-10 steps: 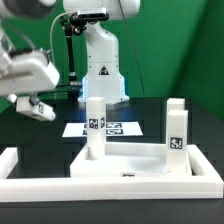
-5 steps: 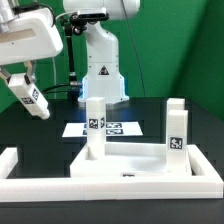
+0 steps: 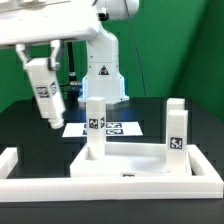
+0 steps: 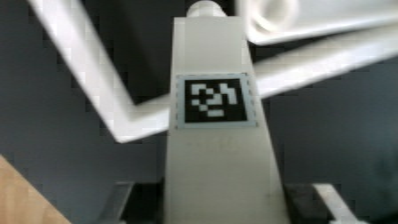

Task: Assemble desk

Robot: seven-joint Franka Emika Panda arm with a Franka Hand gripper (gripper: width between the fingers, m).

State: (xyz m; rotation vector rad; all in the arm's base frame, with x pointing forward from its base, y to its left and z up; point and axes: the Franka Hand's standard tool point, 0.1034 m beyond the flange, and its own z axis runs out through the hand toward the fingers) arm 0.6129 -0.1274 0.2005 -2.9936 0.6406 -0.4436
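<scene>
The desk top panel [image 3: 135, 166] lies flat at the front of the table, with three white legs standing upright on it, one [image 3: 95, 126] on the exterior view's left and two [image 3: 176, 127] on the right. My gripper [image 3: 38, 62] is up at the exterior view's upper left, left of the panel and above the table. It is shut on a fourth white leg [image 3: 43, 92], which hangs down, slightly tilted, with its tag showing. In the wrist view the leg [image 4: 217, 110] fills the middle between my dark fingers [image 4: 143, 200].
The marker board [image 3: 108, 128] lies behind the panel in front of the robot base [image 3: 103, 75]. Long low white border bars run along the front [image 3: 110, 190] and the exterior view's left [image 3: 8, 160]. White bars or rims [image 4: 89, 75] show below the held leg.
My gripper has moved toward the exterior view's right with the leg in it. The leg has swung from a shallow slant to nearly upright. The panel and its three legs have not moved.
</scene>
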